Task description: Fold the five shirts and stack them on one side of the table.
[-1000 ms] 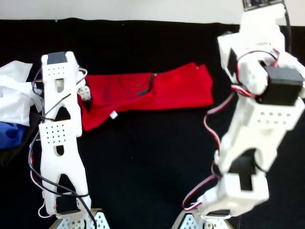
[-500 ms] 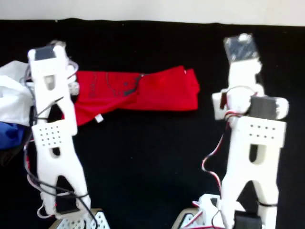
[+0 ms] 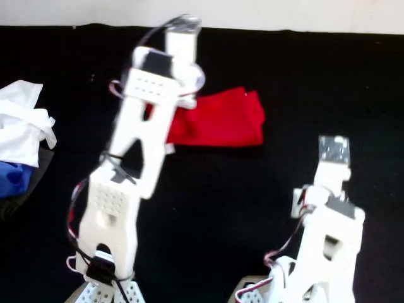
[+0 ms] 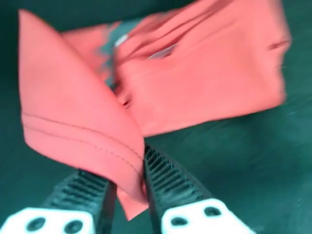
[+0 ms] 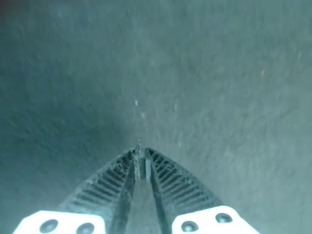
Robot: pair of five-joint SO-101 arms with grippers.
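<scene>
High view: red shirt (image 3: 221, 120), upper centre, now shorter. The left arm has swung one end inward, so a fold has begun, and it hides the shirt's left part. The right arm has withdrawn to lower right.
Left wrist view: left gripper (image 4: 127, 170) pinched on the hem.
Right wrist view: right gripper (image 5: 141, 156) closed and empty over the table (image 5: 219, 73).

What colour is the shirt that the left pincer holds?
Red. The red cloth shirt, pinched in the left pincer, shows best in the left wrist view.

One red shirt (image 3: 221, 120), one white cloth heap (image 3: 22, 126), one blue cloth (image 3: 12, 178); two arms (image 3: 126, 183).
</scene>
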